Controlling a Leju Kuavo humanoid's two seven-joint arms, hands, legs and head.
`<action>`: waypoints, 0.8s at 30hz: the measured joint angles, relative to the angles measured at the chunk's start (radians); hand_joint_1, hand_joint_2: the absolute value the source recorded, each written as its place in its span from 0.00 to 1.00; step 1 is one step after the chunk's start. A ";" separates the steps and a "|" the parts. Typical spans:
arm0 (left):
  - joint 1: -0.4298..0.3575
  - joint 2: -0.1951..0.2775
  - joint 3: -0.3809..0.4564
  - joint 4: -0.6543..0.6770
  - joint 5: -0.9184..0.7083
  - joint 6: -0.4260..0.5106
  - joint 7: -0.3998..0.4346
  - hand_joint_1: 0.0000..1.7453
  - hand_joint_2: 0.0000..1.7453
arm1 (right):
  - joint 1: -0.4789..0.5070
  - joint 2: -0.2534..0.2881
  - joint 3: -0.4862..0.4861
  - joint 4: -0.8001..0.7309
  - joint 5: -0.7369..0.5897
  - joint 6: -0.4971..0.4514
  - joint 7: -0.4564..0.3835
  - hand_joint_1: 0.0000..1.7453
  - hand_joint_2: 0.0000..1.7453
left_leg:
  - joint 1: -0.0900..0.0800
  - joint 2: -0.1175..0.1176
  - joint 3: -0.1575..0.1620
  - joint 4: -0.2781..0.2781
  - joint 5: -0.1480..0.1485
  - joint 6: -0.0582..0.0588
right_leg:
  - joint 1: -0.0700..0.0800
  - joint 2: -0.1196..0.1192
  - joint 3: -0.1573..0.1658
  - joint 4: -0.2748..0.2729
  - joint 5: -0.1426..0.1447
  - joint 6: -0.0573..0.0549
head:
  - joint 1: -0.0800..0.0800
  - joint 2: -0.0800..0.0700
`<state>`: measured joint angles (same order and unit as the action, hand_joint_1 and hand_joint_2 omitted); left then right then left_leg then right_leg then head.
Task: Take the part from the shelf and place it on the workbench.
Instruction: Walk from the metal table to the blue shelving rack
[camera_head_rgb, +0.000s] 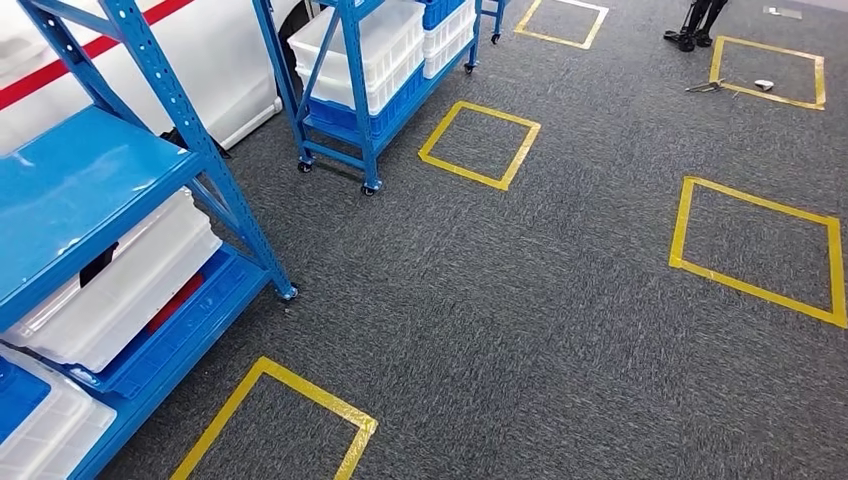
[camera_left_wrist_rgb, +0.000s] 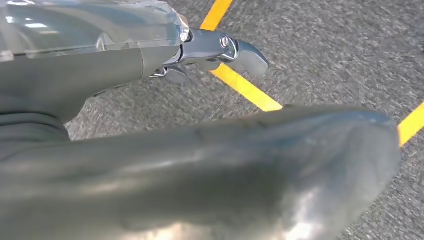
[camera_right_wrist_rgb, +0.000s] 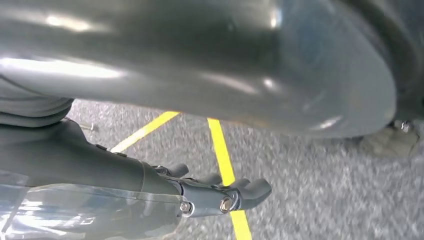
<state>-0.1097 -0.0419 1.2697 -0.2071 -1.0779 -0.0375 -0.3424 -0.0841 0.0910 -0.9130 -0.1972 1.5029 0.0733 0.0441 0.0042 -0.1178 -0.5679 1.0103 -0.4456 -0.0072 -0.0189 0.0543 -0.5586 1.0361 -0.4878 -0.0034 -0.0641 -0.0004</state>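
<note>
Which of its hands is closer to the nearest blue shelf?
Probably left. The shelf stands to the robot's left; the left hand hangs on that side, the right hand on the far side.

The head view is bright, evenly lit and sharp, with soft glare on the blue shelf and only faint shadows on the carpet. Both wrist views are blurred, the carpet smeared. Near, out-of-focus dark surfaces in them carry streaks of overhead glare.
</note>
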 joint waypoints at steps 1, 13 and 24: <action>0.001 0.001 0.000 0.000 -0.001 0.000 0.001 0.00 0.00 | -0.002 0.000 0.000 0.000 -0.001 0.000 -0.002 0.00 0.00 | 0.002 -0.006 -0.002 -0.001 0.001 -0.006 | -0.001 -0.011 0.000 -0.002 0.002 -0.007 | 0.000 0.000; 0.000 0.001 -0.008 0.000 -0.011 -0.007 0.019 0.00 0.00 | 0.004 0.000 -0.002 0.000 -0.001 0.004 0.014 0.00 0.00 | 0.001 0.181 0.005 0.025 -0.020 -0.016 | 0.011 -0.159 0.017 -0.014 -0.006 -0.021 | 0.000 0.000; -0.005 -0.002 -0.023 0.000 -0.014 -0.012 0.016 0.00 0.00 | 0.006 -0.005 -0.004 0.000 -0.004 -0.010 0.003 0.00 0.00 | 0.005 0.073 0.024 -0.023 -0.001 0.027 | 0.004 -0.057 -0.108 0.261 -0.132 0.016 | 0.000 0.000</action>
<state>-0.1151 -0.0436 1.2467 -0.2075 -1.0915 -0.0497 -0.3265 -0.0783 0.0859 -0.9167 -0.1972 1.4984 0.0635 0.0475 0.0090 -0.0445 -0.5439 0.9876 -0.4468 0.0203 -0.0147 -0.0026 -0.6662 1.2967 -0.6198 0.0124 -0.0640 -0.0004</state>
